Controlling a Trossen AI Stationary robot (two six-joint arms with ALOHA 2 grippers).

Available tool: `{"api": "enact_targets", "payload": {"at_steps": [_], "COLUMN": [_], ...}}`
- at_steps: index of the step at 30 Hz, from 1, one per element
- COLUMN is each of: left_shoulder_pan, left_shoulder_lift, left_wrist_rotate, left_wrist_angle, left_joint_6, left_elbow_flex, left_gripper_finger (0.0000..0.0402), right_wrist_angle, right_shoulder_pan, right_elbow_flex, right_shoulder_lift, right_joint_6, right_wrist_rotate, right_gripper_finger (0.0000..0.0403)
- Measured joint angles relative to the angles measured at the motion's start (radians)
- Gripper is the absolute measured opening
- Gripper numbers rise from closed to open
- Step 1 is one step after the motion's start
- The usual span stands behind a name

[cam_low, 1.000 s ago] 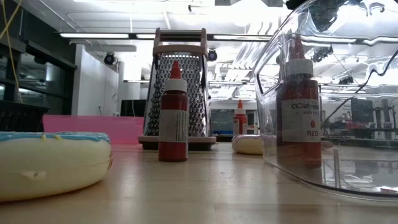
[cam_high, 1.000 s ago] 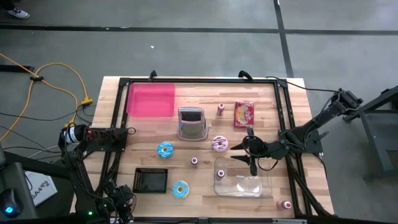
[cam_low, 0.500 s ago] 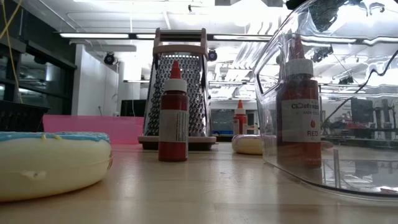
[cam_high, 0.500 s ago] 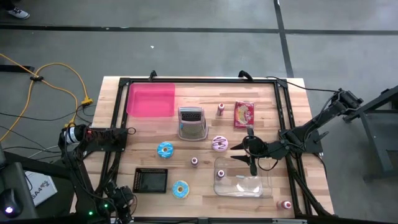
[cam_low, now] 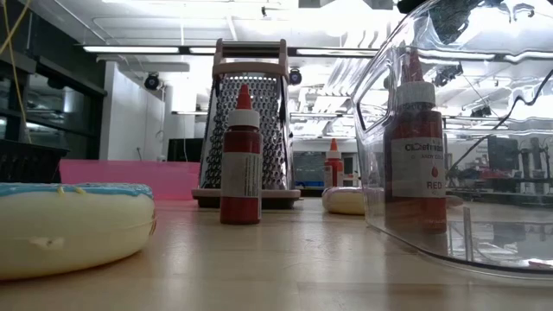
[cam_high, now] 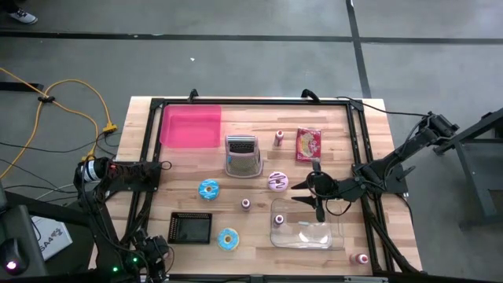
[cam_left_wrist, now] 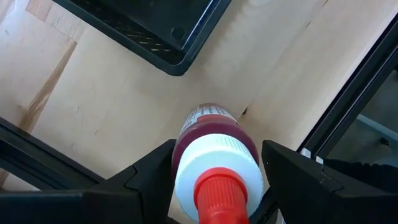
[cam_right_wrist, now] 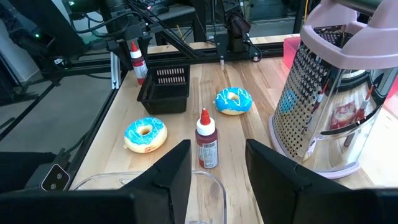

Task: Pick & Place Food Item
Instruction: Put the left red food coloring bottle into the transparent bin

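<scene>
Left gripper (cam_left_wrist: 214,180) straddles a round red plastic bottle (cam_left_wrist: 214,146); right gripper (cam_right_wrist: 216,163), fingers parted, holds nothing over smooth wood table (cam_right_wrist: 249,134).

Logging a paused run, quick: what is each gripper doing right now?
Left gripper: fingers either side of a red-filled squeeze bottle with white cap; grip cannot be told.
Right gripper: open, empty, above the clear plastic container.

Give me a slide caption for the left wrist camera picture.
Left gripper straddling an upright red bottle on the wooden table, a black tray just beyond.
</scene>
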Motion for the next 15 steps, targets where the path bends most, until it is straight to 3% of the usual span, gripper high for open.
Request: {"api": "enact_targets", "payload": {"at_steps": [15], "left_shoulder_pan": [0.000], "left_shoulder_lift": [0.000], "left_wrist_rotate": [0.030], "left_wrist_angle": [0.001], "left_joint_6": [0.035], "left_elbow_flex": [0.000], "left_gripper_finger": [0.0225], "right_wrist_angle": [0.000], "right_shoulder_pan": [0.000], "right_elbow_flex": [0.000], "right_shoulder_lift": [0.000], "right_joint_6": [0.000], "right_wrist_rotate": [0.000], "right_gripper_finger": [0.0139]}}
